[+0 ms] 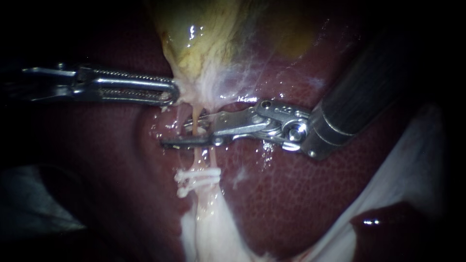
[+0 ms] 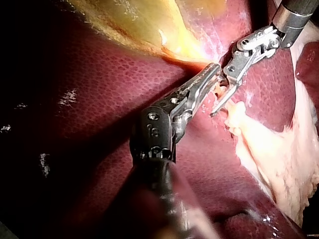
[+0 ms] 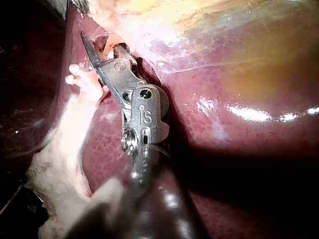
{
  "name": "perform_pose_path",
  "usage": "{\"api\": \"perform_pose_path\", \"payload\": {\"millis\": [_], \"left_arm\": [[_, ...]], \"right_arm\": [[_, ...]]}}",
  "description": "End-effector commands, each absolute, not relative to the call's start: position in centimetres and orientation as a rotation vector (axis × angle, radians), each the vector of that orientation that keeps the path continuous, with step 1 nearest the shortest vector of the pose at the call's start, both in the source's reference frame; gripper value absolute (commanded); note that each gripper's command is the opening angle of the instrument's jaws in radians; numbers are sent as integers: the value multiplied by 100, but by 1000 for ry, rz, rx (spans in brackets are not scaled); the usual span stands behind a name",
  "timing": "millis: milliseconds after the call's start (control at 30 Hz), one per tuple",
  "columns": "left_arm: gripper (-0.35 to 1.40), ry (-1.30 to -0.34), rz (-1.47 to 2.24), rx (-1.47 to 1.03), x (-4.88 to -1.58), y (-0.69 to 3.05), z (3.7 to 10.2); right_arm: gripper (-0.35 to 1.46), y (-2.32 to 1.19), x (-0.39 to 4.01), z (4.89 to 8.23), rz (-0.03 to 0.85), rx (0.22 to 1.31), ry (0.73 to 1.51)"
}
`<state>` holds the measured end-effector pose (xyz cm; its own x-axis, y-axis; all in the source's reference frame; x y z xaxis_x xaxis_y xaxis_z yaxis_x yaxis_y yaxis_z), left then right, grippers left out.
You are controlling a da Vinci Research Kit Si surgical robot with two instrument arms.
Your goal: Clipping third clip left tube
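The yellowish gallbladder (image 1: 204,39) narrows down into pale tubes that run down over the dark red liver (image 1: 291,194). My left instrument (image 1: 171,94) comes in level from the left, its long ridged jaws shut on the gallbladder's lower end (image 2: 212,69). My right instrument (image 1: 177,136) reaches in from the upper right. Its jaws stand open across the left tube (image 1: 195,121), one jaw above and a dark one below (image 3: 102,45). White clips (image 1: 196,178) sit across the tubes just below those jaws.
A white fatty stalk (image 1: 208,228) continues down from the clips. A pale sheet of tissue (image 1: 407,165) lies at the right over the liver. The right instrument's thick dark shaft (image 1: 369,82) crosses the upper right.
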<state>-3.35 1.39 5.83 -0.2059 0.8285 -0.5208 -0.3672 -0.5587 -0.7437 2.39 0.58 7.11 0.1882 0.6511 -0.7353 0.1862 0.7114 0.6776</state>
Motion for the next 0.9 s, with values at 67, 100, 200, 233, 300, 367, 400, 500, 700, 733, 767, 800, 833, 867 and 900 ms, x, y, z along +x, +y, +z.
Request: {"api": "perform_pose_path", "payload": {"millis": [67,100,200,233,300,367,400,500,700,733,767,800,833,867,900], "left_arm": [[-35,-603,1865,-1220,-335,139,583],[-35,-603,1865,-1220,-335,139,583],[-35,-603,1865,-1220,-334,139,583],[-35,-603,1865,-1220,-334,139,582],[-35,-603,1865,-1220,-334,139,582],[-35,-603,1865,-1220,-334,139,582],[-35,-603,1865,-1220,-333,139,582],[-35,-603,1865,-1220,-333,139,582],[-35,-603,1865,-1220,-333,139,582],[-35,-603,1865,-1220,-333,139,582],[-35,-603,1865,-1220,-333,139,582],[-35,-603,1865,-1220,-333,139,582],[-35,-603,1865,-1220,-333,139,582],[-35,-603,1865,-1220,-333,139,582],[-35,-604,1866,-1220,-333,139,582]], "right_arm": [[1,58,238,711,375,762,1373],[16,58,238,711,375,762,1373],[40,58,239,711,400,782,1366],[46,58,240,712,415,790,1374],[49,59,241,712,427,793,1392],[50,58,242,712,435,797,1398],[50,58,242,711,434,797,1398],[50,57,242,710,432,801,1399],[50,56,241,710,428,803,1400],[50,56,240,710,426,806,1400],[50,55,239,710,425,807,1400],[50,55,238,710,423,810,1401],[50,55,237,709,422,810,1401],[50,54,234,709,419,814,1401],[50,54,233,709,418,814,1401]]}}
